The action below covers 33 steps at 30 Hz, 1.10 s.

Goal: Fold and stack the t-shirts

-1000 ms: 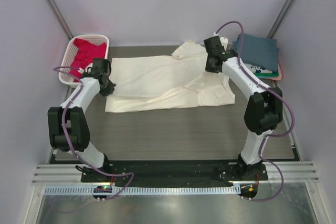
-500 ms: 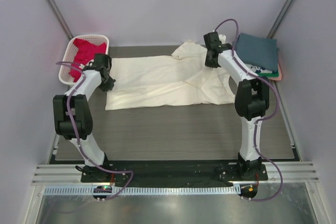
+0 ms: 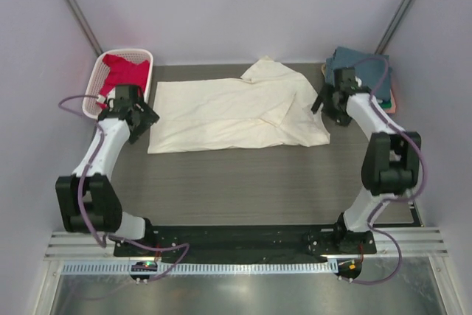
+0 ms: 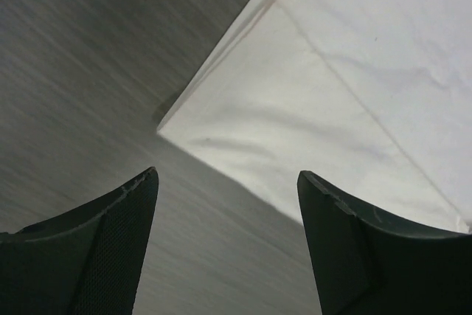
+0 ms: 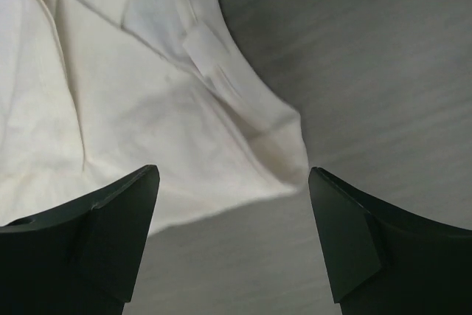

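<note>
From above, the cream shirt lies flat on the table, its long axis running from one gripper to the other. It looks folded in along its length. The left gripper sits just off the hem end and the right gripper just off the collar end. Each is nearer its own end, and neither touches cloth. Beyond the left gripper a pink shirt fills the basket; beyond the right one rests the pile of folded shirts. Bare table stretches toward the arm bases, so I judge there is room for an end-to-end fold.

At the left wrist, the left gripper stands wide apart and empty. The shirt's layered hem corner lies just ahead of it, spreading off to its right.

At the right wrist, the right gripper is likewise spread, holding nothing. The shirt's collar edge, with its label, curves ahead and to the left. The cloth looks thin and limp, so a low pinch seems needed.
</note>
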{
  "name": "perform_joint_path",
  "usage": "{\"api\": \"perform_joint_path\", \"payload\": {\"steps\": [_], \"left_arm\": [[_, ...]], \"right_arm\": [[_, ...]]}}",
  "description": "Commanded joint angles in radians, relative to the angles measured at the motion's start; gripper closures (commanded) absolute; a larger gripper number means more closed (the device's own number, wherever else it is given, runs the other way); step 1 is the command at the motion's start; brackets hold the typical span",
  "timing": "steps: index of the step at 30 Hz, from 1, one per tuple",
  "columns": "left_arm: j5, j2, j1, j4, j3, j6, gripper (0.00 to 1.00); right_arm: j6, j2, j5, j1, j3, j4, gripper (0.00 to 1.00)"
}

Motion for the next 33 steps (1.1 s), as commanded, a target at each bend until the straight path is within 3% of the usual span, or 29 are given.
{"api": "perform_joint_path", "payload": {"steps": [1,4,8,21,26,28,32,33], "left_arm": [[0.052,-0.142,0.003,0.095,-0.210,-0.049,0.23],[0.047,-0.243,0.003,0.168,-0.351,-0.075,0.23],[0.043,-0.294,0.006,0.242,-0.456,-0.118,0.22],[0.031,-0.156,0.022,0.391,-0.516,-0.136,0.22],[0.026,-0.082,0.023,0.437,-0.516,-0.144,0.25],[0.021,-0.047,0.022,0.449,-0.516,-0.151,0.28],[0.009,0.014,0.022,0.484,-0.490,-0.156,0.37],[0.023,0.045,0.023,0.500,-0.483,-0.147,0.53]], "right_arm": [[0.111,-0.251,-0.193,-0.005,-0.240,0.173,0.12],[0.142,-0.377,-0.217,-0.007,-0.418,0.213,0.14],[0.149,-0.399,-0.237,-0.019,-0.542,0.268,0.17],[0.136,-0.202,-0.184,-0.090,-0.533,0.377,0.22],[0.137,-0.160,-0.193,-0.096,-0.555,0.414,0.30],[0.131,-0.153,-0.188,-0.096,-0.560,0.425,0.36],[0.129,-0.156,-0.191,-0.096,-0.582,0.457,0.67],[0.131,-0.155,-0.191,-0.096,-0.584,0.467,0.84]]}}
